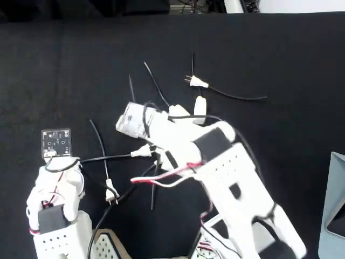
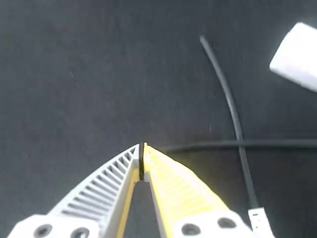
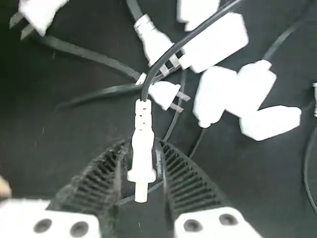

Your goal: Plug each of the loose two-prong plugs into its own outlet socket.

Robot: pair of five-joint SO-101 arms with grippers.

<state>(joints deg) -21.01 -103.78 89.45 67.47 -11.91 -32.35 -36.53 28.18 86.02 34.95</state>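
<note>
My right gripper (image 3: 141, 146) is shut on a white two-prong plug (image 3: 141, 156), whose black cable rises toward several white outlet sockets (image 3: 215, 94). Two more white plugs (image 3: 166, 94) (image 3: 157, 42) lie beside those sockets, their prongs close to them, and another plug (image 3: 37, 12) lies farther off. In the high view the right arm (image 1: 215, 156) covers the middle of the table. A loose plug (image 1: 198, 82) lies beyond it and two others (image 1: 141, 152) (image 1: 111, 191) lie nearer. My left gripper (image 2: 142, 148) is shut, with a black cable's (image 2: 237, 145) end right at its tips.
A small square board (image 1: 56, 141) is mounted on the left gripper. Black cables (image 1: 102, 145) cross the dark tabletop between the arms. A white socket block (image 2: 297, 49) and a plug (image 2: 260, 220) lie to one side of the left gripper. A grey bin (image 1: 334, 205) stands at the right edge.
</note>
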